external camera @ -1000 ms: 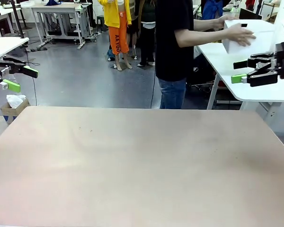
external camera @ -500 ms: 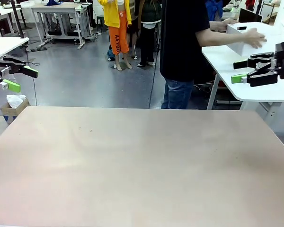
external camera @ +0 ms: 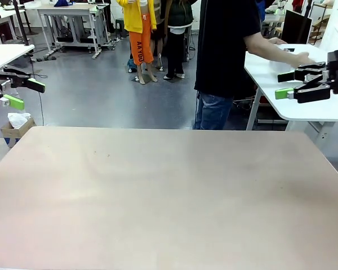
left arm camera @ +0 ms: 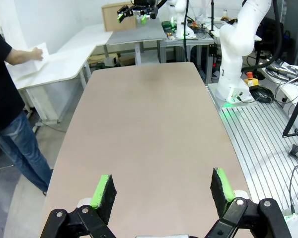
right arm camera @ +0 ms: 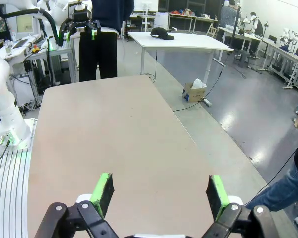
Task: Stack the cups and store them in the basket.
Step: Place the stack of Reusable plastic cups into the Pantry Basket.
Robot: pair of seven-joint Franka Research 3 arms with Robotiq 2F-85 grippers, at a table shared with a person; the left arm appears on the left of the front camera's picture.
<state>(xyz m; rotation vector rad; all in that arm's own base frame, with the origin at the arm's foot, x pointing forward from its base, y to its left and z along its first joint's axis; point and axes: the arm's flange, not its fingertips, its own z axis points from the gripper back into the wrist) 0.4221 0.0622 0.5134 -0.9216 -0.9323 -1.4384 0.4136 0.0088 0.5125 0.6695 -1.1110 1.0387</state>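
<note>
The cups and the basket are out of view. The tan table [external camera: 169, 191] lies bare between the arms. My left gripper [external camera: 28, 94] hangs open beyond the table's far left corner, nothing between its green pads. My right gripper [external camera: 281, 85] hangs open off the far right corner, in front of a white side table, also holding nothing. The left wrist view looks down the table's length past the left gripper [left arm camera: 164, 191], with the right gripper [left arm camera: 136, 12] at the far end. In the right wrist view the right gripper [right arm camera: 161, 193] is wide open, with the left gripper [right arm camera: 79, 29] far off.
A person in a black shirt [external camera: 225, 50] stands at the far edge, reaching right onto the white side table [external camera: 327, 107]; their hand [left arm camera: 32, 53] rests on something white there. Another white table [external camera: 5, 53] and a small cardboard box [external camera: 16, 126] are at the far left.
The person has shifted right and carried a white box farther onto the side table, where it is still partly in view. Neither gripper has moved.
</note>
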